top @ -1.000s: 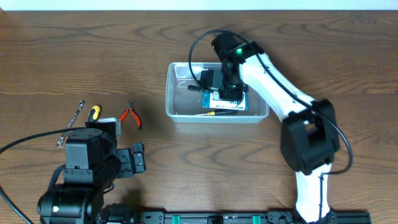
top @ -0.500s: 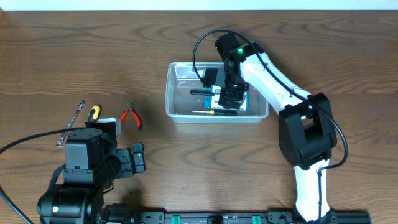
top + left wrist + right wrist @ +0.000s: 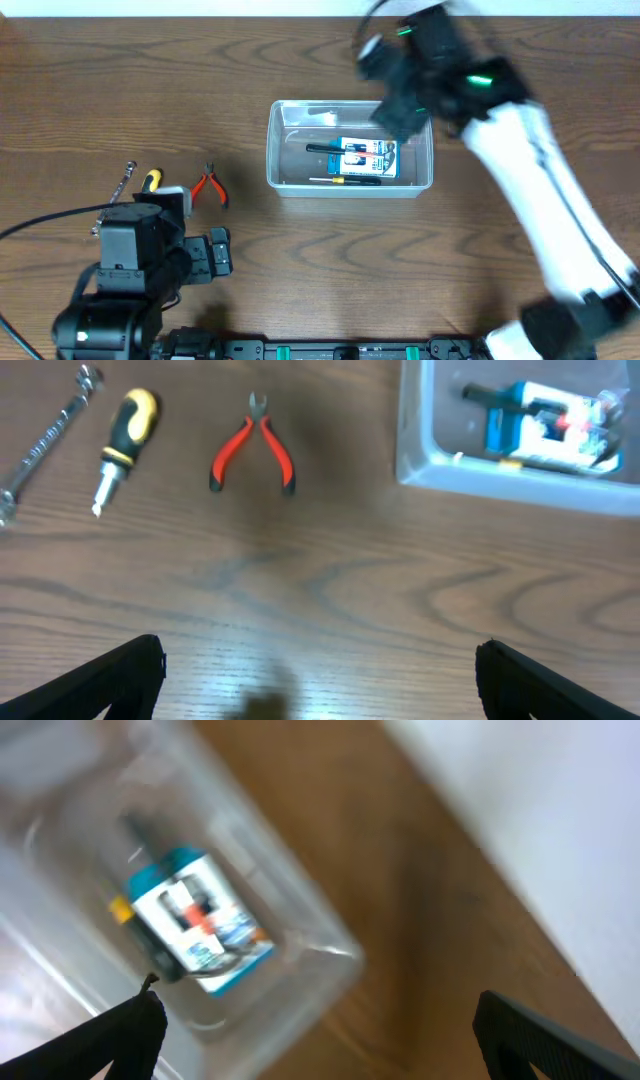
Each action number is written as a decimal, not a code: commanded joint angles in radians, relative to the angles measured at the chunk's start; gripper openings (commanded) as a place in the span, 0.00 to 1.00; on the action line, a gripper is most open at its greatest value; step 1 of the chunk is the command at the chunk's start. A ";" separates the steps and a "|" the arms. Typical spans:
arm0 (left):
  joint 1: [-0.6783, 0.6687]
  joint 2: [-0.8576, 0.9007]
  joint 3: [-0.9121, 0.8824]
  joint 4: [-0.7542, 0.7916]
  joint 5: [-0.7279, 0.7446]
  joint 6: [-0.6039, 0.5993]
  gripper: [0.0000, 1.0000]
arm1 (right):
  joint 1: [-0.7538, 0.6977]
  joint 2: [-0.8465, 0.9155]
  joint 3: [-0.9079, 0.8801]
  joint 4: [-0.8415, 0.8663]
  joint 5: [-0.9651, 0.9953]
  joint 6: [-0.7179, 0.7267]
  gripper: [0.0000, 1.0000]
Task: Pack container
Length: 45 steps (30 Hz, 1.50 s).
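Note:
The clear container [image 3: 285,180] stands mid-table. Inside it lie a blue-and-white box [image 3: 362,158], a black tool [image 3: 322,148] and a thin yellow-tipped screwdriver [image 3: 345,181]. My right gripper [image 3: 320,1035] is open and empty, raised above the container's far right corner and blurred by motion in the overhead view. The box [image 3: 195,925] shows below it in the right wrist view. My left gripper [image 3: 320,680] is open and empty, raised over bare wood near the front left. Ahead of it lie red-handled pliers [image 3: 252,452], a yellow-and-black screwdriver [image 3: 122,445] and a metal wrench [image 3: 45,440].
The pliers [image 3: 210,187], screwdriver [image 3: 150,181] and wrench [image 3: 118,190] lie in a row left of the container. The table's far edge meets a white wall [image 3: 520,810]. A black cable [image 3: 45,228] runs from the left arm over the front left.
My right gripper opened, left the black tool in the container, and lifted up and back toward the far right. The left arm has not moved.

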 commanded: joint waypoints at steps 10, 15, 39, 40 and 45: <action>0.004 0.584 0.275 -0.053 -0.069 -0.166 0.98 | -0.508 -0.169 0.011 -0.247 -0.118 0.415 0.99; 0.004 0.790 0.274 0.026 -0.064 -0.209 0.98 | -0.536 -0.108 0.011 -0.286 -0.122 0.415 0.99; 0.064 1.151 0.257 0.254 -0.053 -0.244 0.98 | -0.533 0.008 0.011 -0.299 -0.122 0.415 0.99; 0.071 1.160 0.257 0.255 -0.053 -0.244 0.98 | -0.533 0.008 0.011 -0.298 -0.122 0.415 0.99; 0.080 1.202 0.257 0.259 -0.053 -0.240 0.98 | -0.533 0.008 0.011 -0.297 -0.121 0.415 0.99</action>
